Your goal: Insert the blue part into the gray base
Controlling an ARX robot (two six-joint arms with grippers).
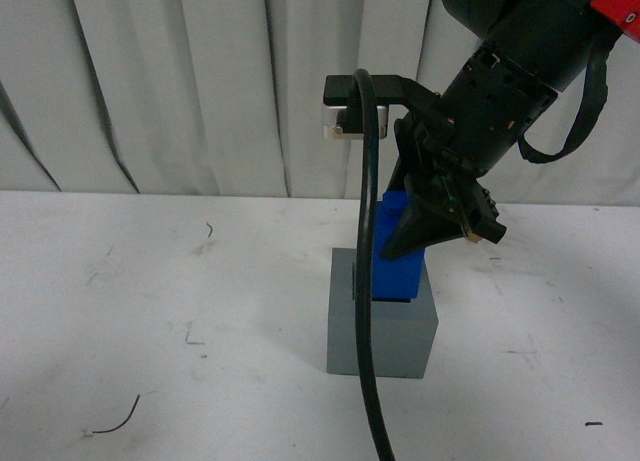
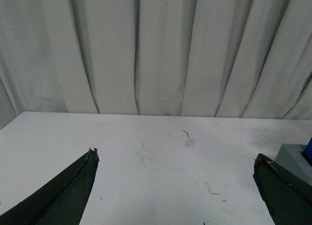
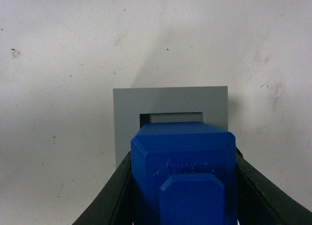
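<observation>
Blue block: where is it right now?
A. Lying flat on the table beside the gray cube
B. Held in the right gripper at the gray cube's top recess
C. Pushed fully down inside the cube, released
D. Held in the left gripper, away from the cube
B: the blue block sits clamped in the right gripper, its lower end at the recess in the top of the gray cube.

Scuffed white table (image 1: 150, 301), pleated curtain (image 1: 200, 81) behind

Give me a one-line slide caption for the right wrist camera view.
The right gripper holds the blue part lined up with the square recess of the gray base on a white table.
</observation>
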